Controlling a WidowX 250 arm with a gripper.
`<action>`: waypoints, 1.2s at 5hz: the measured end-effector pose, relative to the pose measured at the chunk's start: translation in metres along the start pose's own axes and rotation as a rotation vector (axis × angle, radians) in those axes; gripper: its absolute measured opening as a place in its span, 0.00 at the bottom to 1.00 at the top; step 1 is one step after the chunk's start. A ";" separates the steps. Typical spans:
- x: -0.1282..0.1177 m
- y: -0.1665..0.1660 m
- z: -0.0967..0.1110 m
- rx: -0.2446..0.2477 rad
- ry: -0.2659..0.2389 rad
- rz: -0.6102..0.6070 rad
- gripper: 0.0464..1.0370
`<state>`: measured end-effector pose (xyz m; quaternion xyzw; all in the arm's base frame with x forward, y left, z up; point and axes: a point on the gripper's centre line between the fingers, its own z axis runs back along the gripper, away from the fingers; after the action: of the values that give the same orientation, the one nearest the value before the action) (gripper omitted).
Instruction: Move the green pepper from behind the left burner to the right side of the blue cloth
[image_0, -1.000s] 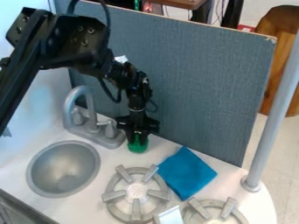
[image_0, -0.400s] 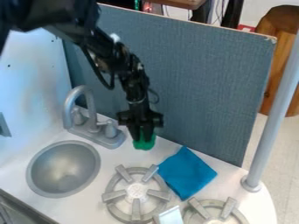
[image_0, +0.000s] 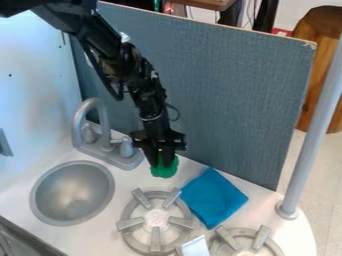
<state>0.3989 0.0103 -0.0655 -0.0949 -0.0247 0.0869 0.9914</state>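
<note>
A grey-blue panel (image_0: 220, 90) stands upright along the back edge of the pale surface (image_0: 127, 184), with a whitish wall (image_0: 37, 85) at the left. The black arm (image_0: 133, 70) comes in from the upper left, slanting down in front of the panel. A grey pole (image_0: 312, 132) rises from a round foot at the right end of the surface.

The silvery sink basin (image_0: 72, 192) is set into the surface at the left, and a grey burner (image_0: 155, 225) with radiating bars lies right of it. Behind the basin stands a grey faucet (image_0: 103, 125), its curved spout turned leftward and a knob on each side. A blue cloth (image_0: 212, 198) lies flat at the right of this burner, close against its rim. A second burner (image_0: 222, 249) is partly in view at the bottom edge, below the cloth.

The black pincer (image_0: 162, 163) points down, right of the faucet and behind the first burner, and is closed on a green object (image_0: 164, 172). The green object sits at the very tips, showing between them, below them and out to their right; its upper part is hidden by them. It is behind and to the left of the cloth, apart from it. Whether its underside touches the surface cannot be told. The smallest thing is a pale flat piece (image_0: 195, 247) between the two burners.
</note>
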 end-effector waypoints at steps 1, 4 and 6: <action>-0.004 -0.039 -0.002 -0.041 0.026 -0.055 0.35; 0.000 -0.149 -0.050 -0.056 0.031 -0.261 0.35; -0.005 -0.158 -0.062 -0.061 0.043 -0.286 0.35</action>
<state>0.4242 -0.1551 -0.0958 -0.1223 -0.0194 -0.0581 0.9906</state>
